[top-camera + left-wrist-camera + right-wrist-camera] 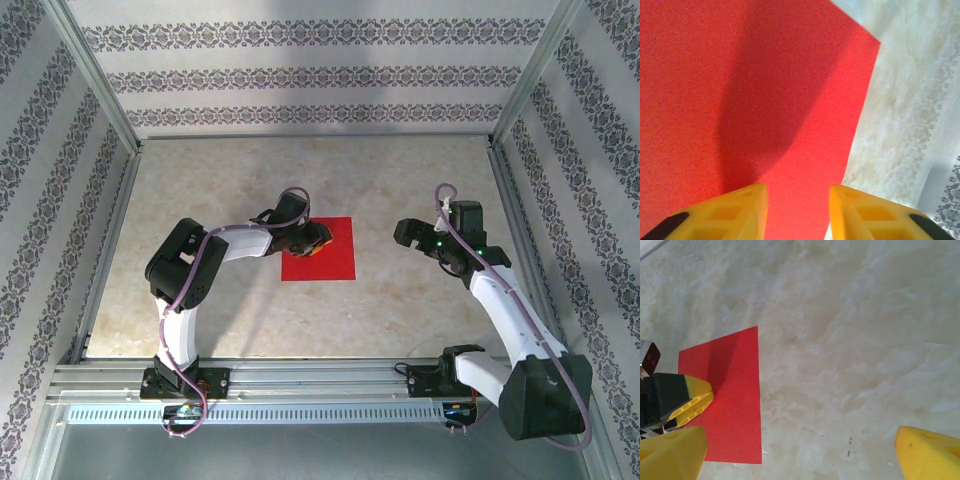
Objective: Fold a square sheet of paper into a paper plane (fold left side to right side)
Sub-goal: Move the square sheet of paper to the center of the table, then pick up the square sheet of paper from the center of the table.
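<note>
Currently on the tabletop: the square sheet of paper (332, 262) lies flat near the middle of the pale marbled tabletop (200, 200), between the two arms and closer to the left one.
Sheet, left wrist view: bright red sheet (740, 90) spreads under the camera; one corner points toward the far right, with tabletop beyond its edge.
Sheet, right wrist view: the red sheet (735, 400) sits at the left, all four edges straight.
Left fingers: the left fingers (312, 243) hang over the sheet's middle. The yellow tips (747, 210) stand partly apart, with red paper showing in the gap and nothing pinched between them. Whether a tip touches the paper cannot be told.
Left fingers, seen from the right wrist: one yellow tip (692, 400) is over the sheet's middle.
Right fingers: the right fingers (405, 232) are spread wide and grasp nothing. The tips (670, 452) hover above bare tabletop, well apart from the sheet's right edge.
</note>
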Robot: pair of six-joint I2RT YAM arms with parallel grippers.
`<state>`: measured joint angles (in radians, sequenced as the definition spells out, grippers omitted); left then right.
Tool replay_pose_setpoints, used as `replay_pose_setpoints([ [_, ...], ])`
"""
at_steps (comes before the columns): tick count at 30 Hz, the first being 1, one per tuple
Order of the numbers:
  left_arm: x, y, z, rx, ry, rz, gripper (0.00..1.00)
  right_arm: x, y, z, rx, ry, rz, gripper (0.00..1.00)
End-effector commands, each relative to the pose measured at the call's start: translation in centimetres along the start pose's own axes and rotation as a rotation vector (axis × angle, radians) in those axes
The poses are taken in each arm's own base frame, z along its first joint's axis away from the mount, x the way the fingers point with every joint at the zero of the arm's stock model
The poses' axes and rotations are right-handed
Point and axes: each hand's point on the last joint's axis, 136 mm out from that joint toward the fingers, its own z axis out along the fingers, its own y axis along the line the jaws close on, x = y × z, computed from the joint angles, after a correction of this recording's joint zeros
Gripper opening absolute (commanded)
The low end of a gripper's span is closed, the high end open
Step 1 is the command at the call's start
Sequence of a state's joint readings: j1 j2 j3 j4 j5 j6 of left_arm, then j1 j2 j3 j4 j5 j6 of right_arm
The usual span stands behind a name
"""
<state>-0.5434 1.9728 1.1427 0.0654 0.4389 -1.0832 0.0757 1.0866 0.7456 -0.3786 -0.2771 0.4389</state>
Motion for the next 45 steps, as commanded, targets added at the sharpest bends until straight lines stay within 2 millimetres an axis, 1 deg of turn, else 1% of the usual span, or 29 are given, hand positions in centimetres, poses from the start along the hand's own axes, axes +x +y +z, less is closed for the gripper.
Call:
replay_pose_setpoints([
  [1, -0.5, -2.0, -2.6, -0.001, -0.031, 0.088, 0.42, -0.6, 1.0, 0.3, 0.003, 0.029, -0.042, 0.97],
  [4, -1.2, -1.3, -4.8, -0.023, -0.072, 0.11, 0.43, -0.3, 2.1, 1.6, 0.008, 0.073, -0.066, 0.98],
  [6, -1.6, -0.2, -6.2, -0.049, -0.095, 0.123, 0.43, -0.1, 3.0, 2.7, 0.019, 0.105, -0.097, 0.98],
  [9, -1.4, 1.7, -7.4, -0.068, -0.095, 0.113, 0.42, 0.5, 4.8, 4.9, 0.05, 0.175, -0.194, 0.98],
  [11, -1.1, 2.8, -7.9, -0.07, -0.086, 0.096, 0.39, 1.0, 5.9, 6.6, 0.093, 0.228, -0.275, 0.98],
  [14, -0.4, 4.3, -8.2, -0.09, -0.071, 0.089, 0.35, 1.5, 6.9, 9.2, 0.152, 0.29, -0.364, 0.98],
  [18, 0.6, 5.2, -7.7, -0.096, -0.027, 0.091, 0.29, 1.8, 8.3, 12.8, 0.172, 0.335, -0.417, 0.98],
  [21, 1.0, 5.8, -7.3, -0.108, 0.005, 0.095, 0.27, 2.1, 9.0, 15.0, 0.176, 0.355, -0.433, 0.98],
  [25, 1.4, 6.9, -6.7, -0.146, 0.028, 0.099, 0.26, 2.9, 9.5, 17.4, 0.185, 0.385, -0.461, 0.98],
  [30, 1.7, 7.7, -6.0, -0.154, 0.047, 0.083, 0.25, 3.6, 9.9, 19.2, 0.2, 0.405, -0.491, 0.96],
  [34, 1.9, 8.2, -5.8, -0.168, 0.056, 0.083, 0.25, 3.9, 10.0, 20.1, 0.198, 0.423, -0.492, 0.95],
  [38, 2.1, 9.1, -5.8, -0.202, 0.063, 0.087, 0.25, 4.3, 10.1, 20.8, 0.202, 0.439, -0.491, 0.95],
  [43, 2.2, 9.5, -5.4, -0.209, 0.069, 0.076, 0.24, 5.7, 9.9, 21.6, 0.197, 0.49, -0.469, 0.94],
  [45, 2.2, 9.6, -5.3, -0.209, 0.07, 0.074, 0.24, 6.3, 10.0, 21.7, 0.189, 0.507, -0.458, 0.92],
])
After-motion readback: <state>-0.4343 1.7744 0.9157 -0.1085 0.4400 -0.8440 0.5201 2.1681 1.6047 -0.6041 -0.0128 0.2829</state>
